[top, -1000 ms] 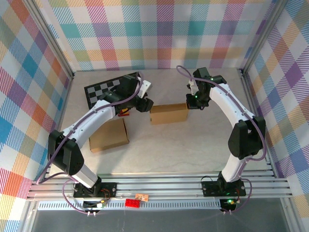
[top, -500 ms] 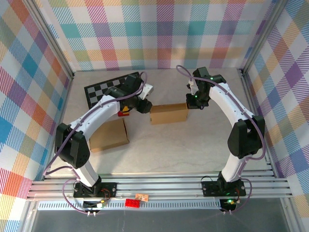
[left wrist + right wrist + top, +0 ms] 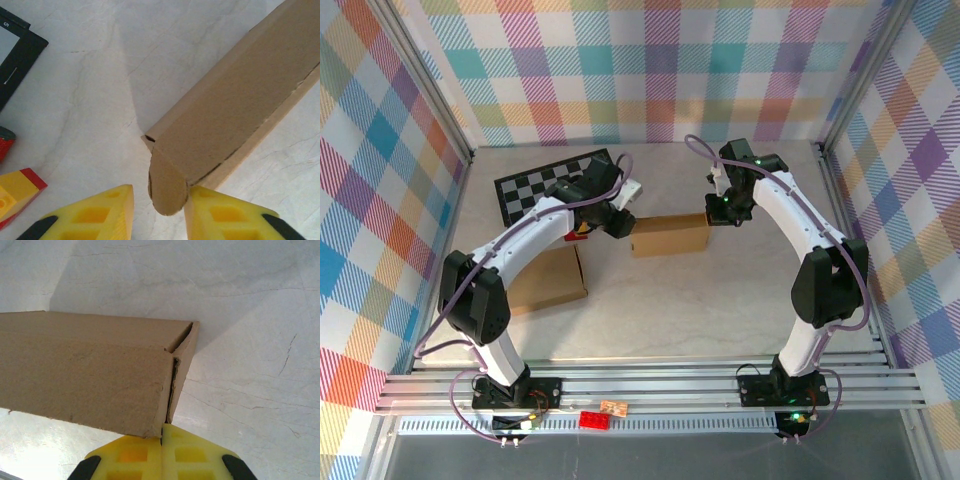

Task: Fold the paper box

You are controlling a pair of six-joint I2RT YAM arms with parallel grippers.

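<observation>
The brown paper box [image 3: 670, 235] lies on the table's middle, long side left to right. At its left end is my left gripper [image 3: 623, 219]. In the left wrist view the box [image 3: 235, 100] has a rounded end flap [image 3: 167, 182] hanging between my yellow fingers [image 3: 225, 215]; it touches the right one and stands off the left one, so the left gripper [image 3: 160, 212] is open around it. My right gripper [image 3: 716, 208] sits at the box's right end. It is shut [image 3: 161, 450], its tips pressed against the end corner of the box [image 3: 85, 375].
A second folded brown box [image 3: 545, 280] lies at the left under my left arm. A black checkerboard [image 3: 532, 186] lies at the back left, its corner [image 3: 15, 55] near the left gripper. Red and yellow blocks [image 3: 17, 187] sit beside it. Frame rails bound the table.
My left gripper has come down at the box's left end, with the arm's elbow shifting. The box and the right arm have stayed put.
</observation>
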